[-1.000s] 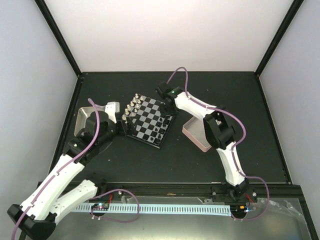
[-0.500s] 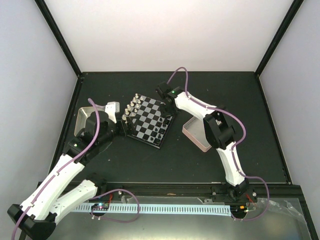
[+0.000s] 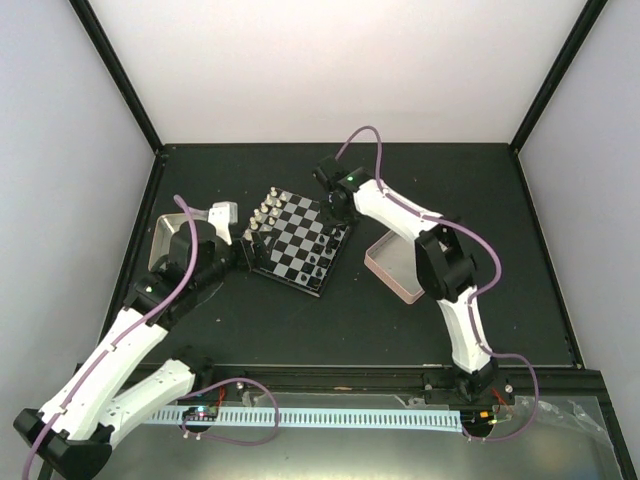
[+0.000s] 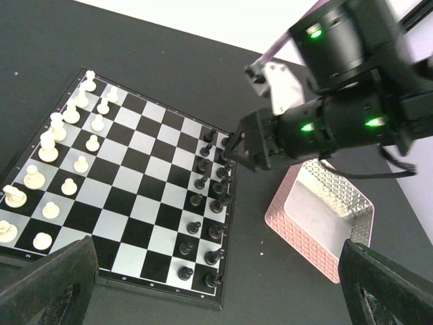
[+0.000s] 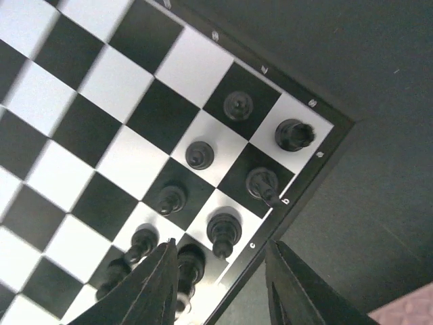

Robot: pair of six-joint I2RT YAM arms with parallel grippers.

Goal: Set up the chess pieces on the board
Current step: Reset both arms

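Note:
The board (image 3: 298, 240) lies mid-table, with white chess pieces (image 3: 262, 215) along its left edge and black chess pieces (image 3: 325, 255) in two rows along its right edge. My right gripper (image 3: 336, 205) hangs over the board's far right corner. In the right wrist view it (image 5: 220, 240) is open, and a black piece (image 5: 224, 229) stands free on its square between the fingers, touching neither. My left gripper (image 3: 228, 238) waits wide open at the board's left side with nothing between its fingers (image 4: 47, 284). The left wrist view shows the black rows (image 4: 210, 196) and the right gripper (image 4: 233, 145) above them.
A pink-rimmed tin (image 3: 390, 265) sits right of the board, under the right arm, and shows in the left wrist view as well (image 4: 325, 223). A silver tin (image 3: 165, 240) lies behind the left arm. Bare dark table surrounds the board.
The right gripper's jaws have spread apart, letting go of a black piece on the board's edge row, and the gripper has risen slightly. The left arm has barely moved.

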